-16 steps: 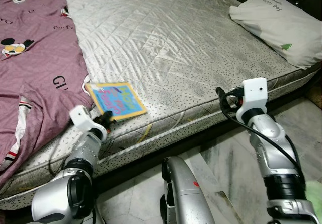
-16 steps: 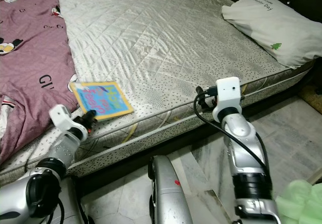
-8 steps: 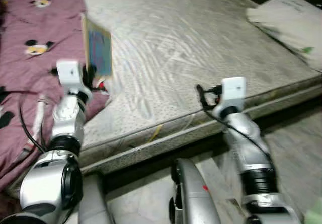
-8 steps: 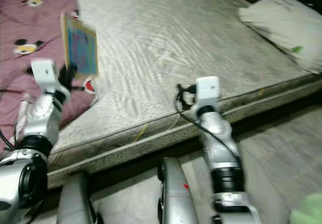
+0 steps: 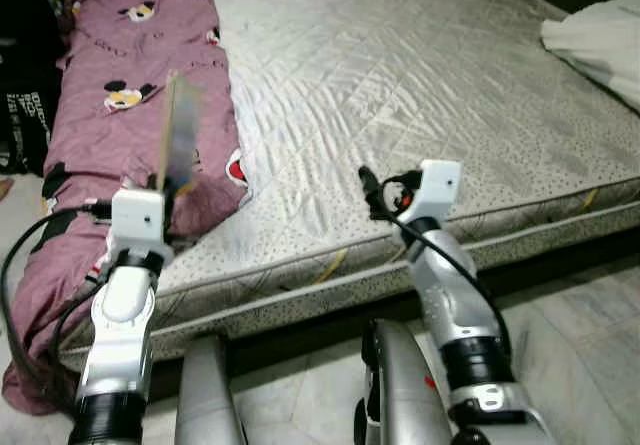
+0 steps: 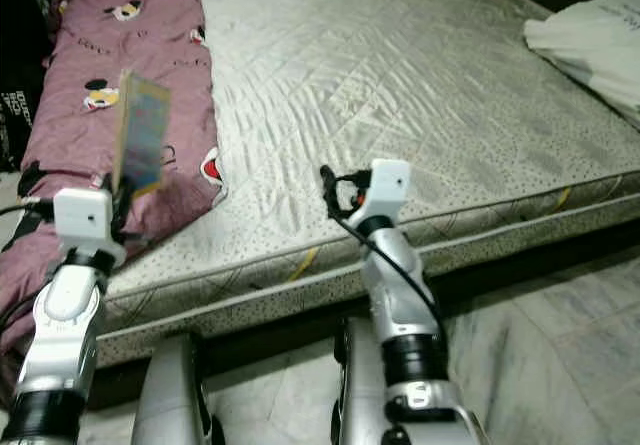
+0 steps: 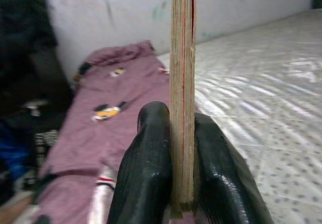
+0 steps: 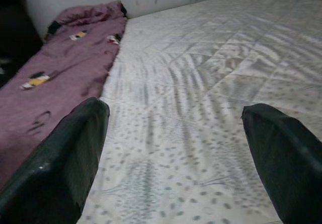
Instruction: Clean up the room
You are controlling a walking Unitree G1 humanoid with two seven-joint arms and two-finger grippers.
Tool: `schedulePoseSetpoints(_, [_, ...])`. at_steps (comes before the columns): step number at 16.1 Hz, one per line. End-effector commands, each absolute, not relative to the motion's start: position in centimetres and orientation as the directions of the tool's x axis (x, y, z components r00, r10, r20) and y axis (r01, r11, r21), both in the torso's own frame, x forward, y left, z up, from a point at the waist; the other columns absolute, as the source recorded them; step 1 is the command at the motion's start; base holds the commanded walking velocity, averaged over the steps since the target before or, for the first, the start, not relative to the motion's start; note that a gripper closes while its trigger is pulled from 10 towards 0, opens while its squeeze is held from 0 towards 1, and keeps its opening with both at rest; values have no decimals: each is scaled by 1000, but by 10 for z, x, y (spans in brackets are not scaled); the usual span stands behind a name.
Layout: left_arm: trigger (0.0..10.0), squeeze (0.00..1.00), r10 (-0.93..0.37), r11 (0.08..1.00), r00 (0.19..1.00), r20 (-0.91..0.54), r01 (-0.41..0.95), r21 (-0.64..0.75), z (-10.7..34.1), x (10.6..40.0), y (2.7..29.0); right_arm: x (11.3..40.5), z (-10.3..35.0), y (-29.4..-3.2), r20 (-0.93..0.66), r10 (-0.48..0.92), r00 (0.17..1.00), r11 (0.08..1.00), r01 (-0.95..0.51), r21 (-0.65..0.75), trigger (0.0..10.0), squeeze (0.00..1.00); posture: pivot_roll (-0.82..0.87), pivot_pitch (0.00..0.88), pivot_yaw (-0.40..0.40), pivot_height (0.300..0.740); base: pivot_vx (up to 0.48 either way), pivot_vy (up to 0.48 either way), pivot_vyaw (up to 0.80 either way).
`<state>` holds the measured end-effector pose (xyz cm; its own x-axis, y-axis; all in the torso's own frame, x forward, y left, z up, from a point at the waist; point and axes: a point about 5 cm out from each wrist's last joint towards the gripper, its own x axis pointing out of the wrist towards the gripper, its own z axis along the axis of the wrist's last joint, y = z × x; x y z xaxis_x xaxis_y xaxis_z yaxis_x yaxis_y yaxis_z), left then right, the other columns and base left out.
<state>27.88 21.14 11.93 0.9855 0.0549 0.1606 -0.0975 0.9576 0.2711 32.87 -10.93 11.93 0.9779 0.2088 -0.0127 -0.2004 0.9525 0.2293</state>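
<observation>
The book (image 5: 181, 133) is off the bed and in the air, pinched at its lower edge by the left gripper (image 7: 173, 183), whose two black fingers (image 7: 146, 168) press against its two covers. It hangs over the near left part of the bed, above the purple cartoon-print blanket (image 5: 120, 85) and just left of the bare quilted mattress (image 5: 420, 75). So the pick-up looks done, while putting the book away is yet to come (no shelf or other place for it can be seen here). The blanket lies rumpled along the left side and a white pillow (image 5: 600, 40) sits at the far right corner, so the tidying seems at an early stage.

The book stands on edge, its long axis close to upright and leaning slightly, with its thin page edge turned towards the wrist camera. The right gripper (image 8: 176, 148) hovers over the near edge of the mattress, fingers spread wide and holding nothing.
</observation>
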Motion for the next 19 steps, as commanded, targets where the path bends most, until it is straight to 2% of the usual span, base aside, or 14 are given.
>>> schedulePoseSetpoints(1, [10000,0,70,943,970,232,-141,302,137,278,208,330,120,-105,-5,228,974,945,-220,244,10000,0,-26,0,24,542,0,0,0])
schedulePoseSetpoints(2, [10000,0,74,935,970,231,-148,323,136,276,204,329,119,-102,1,240,971,939,-233,251,10000,0,-22,0,17,542,0,0,0])
schedulePoseSetpoints(6, [10000,0,85,961,979,184,-129,244,135,269,193,332,129,-97,46,292,955,915,-293,277,10000,0,14,0,-35,542,0,0,0])
schedulePoseSetpoints(9, [10000,0,92,967,982,165,-127,219,134,267,190,337,137,-91,72,325,943,903,-332,272,10000,0,13,0,-52,582,0,0,0])
schedulePoseSetpoints(12, [10000,0,100,960,985,144,-134,247,131,270,187,338,140,-95,79,320,944,907,-329,261,10000,0,-11,0,-50,617,0,0,0])
schedulePoseSetpoints(19, [10000,0,112,968,983,148,-142,209,134,276,179,340,143,-101,79,316,946,914,-325,243,10000,0,-24,0,-59,692,0,0,0])
